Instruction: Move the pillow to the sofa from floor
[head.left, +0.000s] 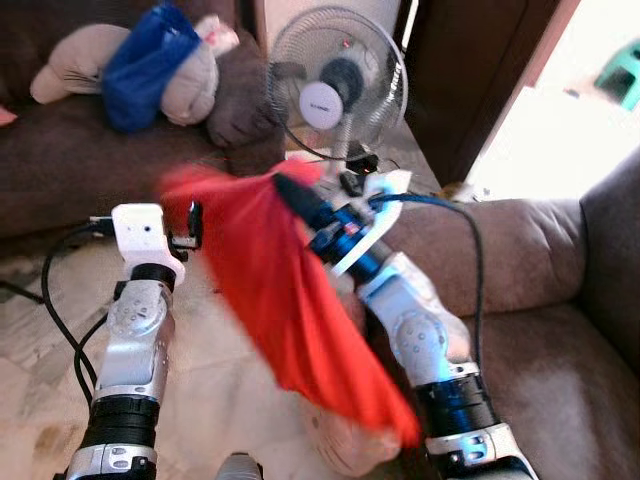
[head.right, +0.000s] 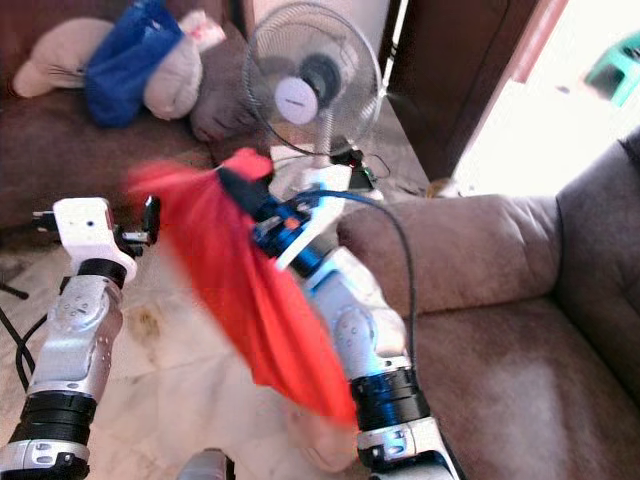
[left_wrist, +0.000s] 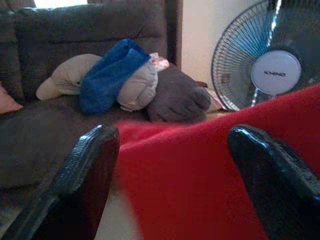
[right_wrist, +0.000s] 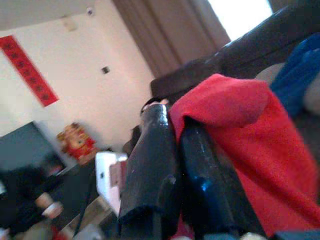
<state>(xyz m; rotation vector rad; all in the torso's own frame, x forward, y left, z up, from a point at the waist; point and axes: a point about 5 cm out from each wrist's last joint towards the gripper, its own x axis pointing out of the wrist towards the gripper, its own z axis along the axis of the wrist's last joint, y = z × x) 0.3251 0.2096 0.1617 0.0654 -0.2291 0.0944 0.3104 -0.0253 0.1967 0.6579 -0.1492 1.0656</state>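
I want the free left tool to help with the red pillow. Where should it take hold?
Take the upper edge of the red pillow, from the robot's left. The right tool already pinches its top corner, so it hangs slack and slanted. The left tool is open beside that edge, which crosses between its fingers in the left wrist view.

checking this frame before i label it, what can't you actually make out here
- Red pillow: motion-blurred in both eye views, so its shape and lower end are unclear; the right arm hides part of it.
- Right pincer: shut on the red pillow, but the fabric covers the fingertips.
- Left pincer: open; whether its fingers touch the pillow cannot be told.
- Fan: its base is hidden behind the pillow and arm.
- Floor: the pillow's former spot cannot be identified.
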